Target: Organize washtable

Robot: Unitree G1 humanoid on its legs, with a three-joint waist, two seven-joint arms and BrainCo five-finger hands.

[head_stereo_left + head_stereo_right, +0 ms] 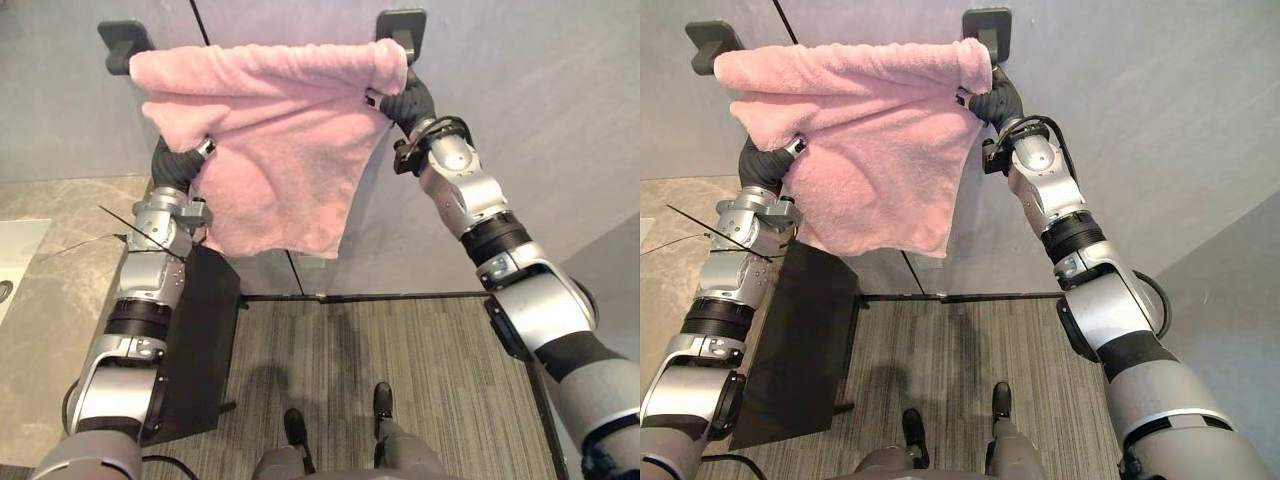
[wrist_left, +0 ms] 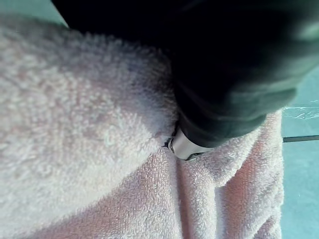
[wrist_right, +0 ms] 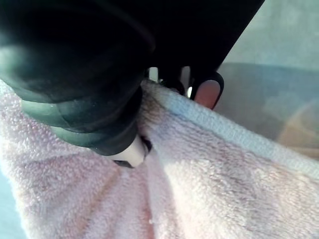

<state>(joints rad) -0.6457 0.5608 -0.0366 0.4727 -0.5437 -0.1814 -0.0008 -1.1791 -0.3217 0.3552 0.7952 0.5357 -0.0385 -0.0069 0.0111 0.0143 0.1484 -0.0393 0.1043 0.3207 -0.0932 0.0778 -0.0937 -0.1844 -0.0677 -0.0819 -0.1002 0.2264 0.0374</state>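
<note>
A pink towel [image 1: 270,150] hangs over a wall rail between two dark brackets [image 1: 125,40] [image 1: 402,25], bunched and uneven, with its lower edge slanting down to the right. My left hand [image 1: 180,160] reaches up under the towel's left side, buried in the cloth [image 2: 99,124]. My right hand [image 1: 405,100] is at the towel's upper right corner by the right bracket. In the right wrist view its dark-tipped fingers [image 3: 207,92] hook over the towel's hem [image 3: 224,129] while the thumb presses the near side.
A marble counter [image 1: 60,250] with a white basin [image 1: 15,260] lies to the left. A black panel [image 1: 195,340] stands below my left arm. A grey wall is behind the rail, and striped flooring [image 1: 400,380] lies below.
</note>
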